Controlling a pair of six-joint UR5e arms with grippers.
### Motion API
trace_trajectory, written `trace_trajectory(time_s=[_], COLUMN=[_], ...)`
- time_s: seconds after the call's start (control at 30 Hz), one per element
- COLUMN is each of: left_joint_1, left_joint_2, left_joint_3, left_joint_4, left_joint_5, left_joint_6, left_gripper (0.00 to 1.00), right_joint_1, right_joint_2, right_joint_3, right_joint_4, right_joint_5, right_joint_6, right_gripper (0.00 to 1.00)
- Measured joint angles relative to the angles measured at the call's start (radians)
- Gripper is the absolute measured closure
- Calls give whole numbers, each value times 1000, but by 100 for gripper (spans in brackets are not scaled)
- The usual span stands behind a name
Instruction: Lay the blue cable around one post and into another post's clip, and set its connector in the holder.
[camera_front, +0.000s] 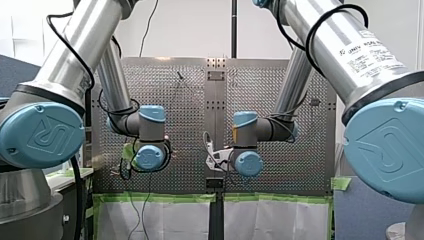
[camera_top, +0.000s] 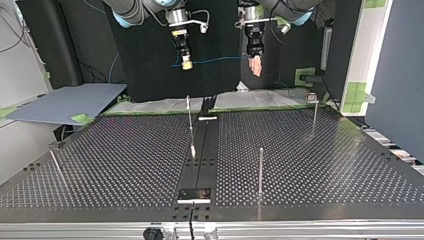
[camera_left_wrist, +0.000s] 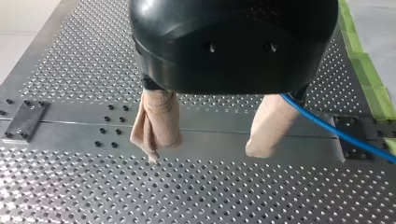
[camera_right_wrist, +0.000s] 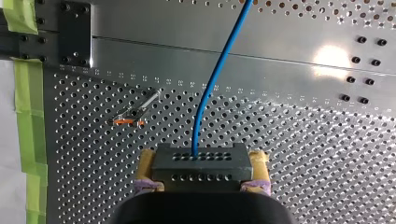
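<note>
- Blue cable (camera_top: 220, 61) strung in the air between the two claws, at the top view's 12 o'clock, beyond the far edge of the table (camera_top: 325, 165) and well above it. Touching no post.
- Connector (camera_right_wrist: 198, 163) at one end of that cable, clamped between the yellow pads of the right claw (camera_top: 186, 62), with the cable leading straight out ahead of it.
- Left claw (camera_left_wrist: 207, 151) spread apart, beige fingers (camera_left_wrist: 156, 119) closed on nothing. Cable passing just beside one finger and away; whether touching it, cannot tell.
- Judged from this: nothing of the task done yet. No turn around a post, nothing pressed into a clip, connector not set down. All three steps left.
- Standing untouched in the top view: a plain post (camera_top: 260, 170) at about 5 o'clock of the table's middle, a post with a small head (camera_top: 314, 115) at about 2 o'clock, a thin post (camera_top: 189, 112) at 12 o'clock near the centre strip, and a short leaning one (camera_top: 55, 162) at 9 o'clock.
- Clip probably the small head on the 2 o'clock post, too small to tell for sure; empty either way.
- Holder not surely identified. Possibly the dark plate (camera_top: 195, 193) at 6 o'clock on the centre strip, which is only a guess. Nothing seen in or on it.
</note>
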Motion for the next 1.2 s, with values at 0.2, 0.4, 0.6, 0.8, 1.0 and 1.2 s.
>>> trace_trajectory(time_s=[0.2,0.4,0.6,0.8,1.0,1.2], left_joint_1=[-40,-92,-142,-196,-249,-293], left_joint_2=[-3,-3,-3,-3,-6,5], left_joint_3=[-32,-41,-41,-41,-25,16], left_joint_4=[-40,-73,-76,-77,-93,-130], left_joint_5=[-40,-92,-142,-196,-249,-293], left_joint_6=[-40,-64,-66,-66,-82,-123], left_gripper=[0,0,0,0,0,0], right_joint_1=[0,0,0,0,-12,-53], right_joint_2=[0,0,0,0,-12,-53], right_joint_3=[0,0,0,0,12,40], right_joint_4=[0,0,0,0,12,53], right_joint_5=[0,0,0,0,-12,-50], right_joint_6=[0,0,0,0,12,53], right_gripper=[100,100,100,100,100,100])
